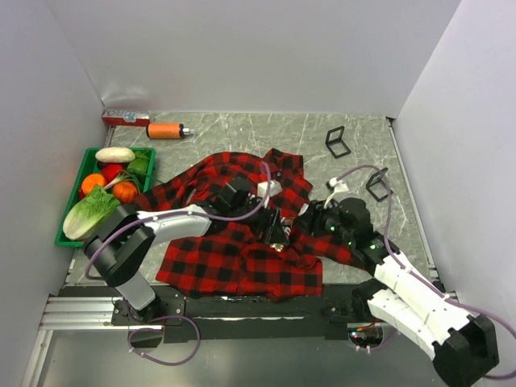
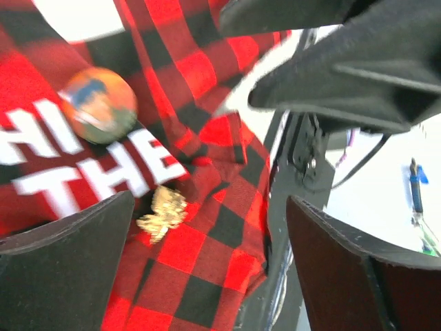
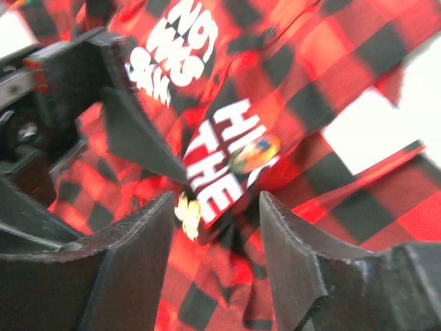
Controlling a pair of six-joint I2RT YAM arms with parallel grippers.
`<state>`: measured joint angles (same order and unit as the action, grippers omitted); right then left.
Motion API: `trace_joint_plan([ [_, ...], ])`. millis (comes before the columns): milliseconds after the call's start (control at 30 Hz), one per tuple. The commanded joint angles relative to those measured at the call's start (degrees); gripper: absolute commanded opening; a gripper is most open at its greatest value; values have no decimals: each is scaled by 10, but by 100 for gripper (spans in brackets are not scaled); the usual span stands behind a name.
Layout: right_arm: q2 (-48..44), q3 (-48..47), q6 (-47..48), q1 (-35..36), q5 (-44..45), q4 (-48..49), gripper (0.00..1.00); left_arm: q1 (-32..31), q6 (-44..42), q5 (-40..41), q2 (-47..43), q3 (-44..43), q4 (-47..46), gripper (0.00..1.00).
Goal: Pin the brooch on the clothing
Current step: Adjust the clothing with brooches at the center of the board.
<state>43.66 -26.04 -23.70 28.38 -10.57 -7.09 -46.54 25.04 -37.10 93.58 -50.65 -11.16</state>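
Wide open left gripper (image 2: pixel 210 200) and half-open right gripper (image 3: pixel 217 196) hover over shirt (image 2: pixel 172 69); brooch (image 2: pixel 162 214) lies on it, maybe unfastened

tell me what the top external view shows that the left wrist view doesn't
Only the top external view: the green tray of vegetables, the orange bottle and two black stands.

Only the left wrist view: a round badge and readable white lettering near the gold brooch. From above I cannot make out the badge or read the lettering.

Both: the red-and-black plaid shirt and the gold brooch on it.
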Motion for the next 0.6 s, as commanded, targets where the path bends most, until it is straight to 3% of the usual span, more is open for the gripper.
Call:
trace_joint_plan([
  [0,8,-51,37,-53,-45,-13,62,51,-10,12,-65,-28,-8,98],
  [100,33,-73,50,-75,-53,-19,63,91,-22,19,-79,-46,9,99],
  [267,109,-110,65,-97,-52,-18,63,123,-64,173,-42,-169,157,96],
  [467,217,-163,76,-106,-23,-10,63,146,-137,324,91,-346,305,96],
  [567,280,-200,82,-118,-4,-6,63,154,-164,361,164,-422,344,96],
])
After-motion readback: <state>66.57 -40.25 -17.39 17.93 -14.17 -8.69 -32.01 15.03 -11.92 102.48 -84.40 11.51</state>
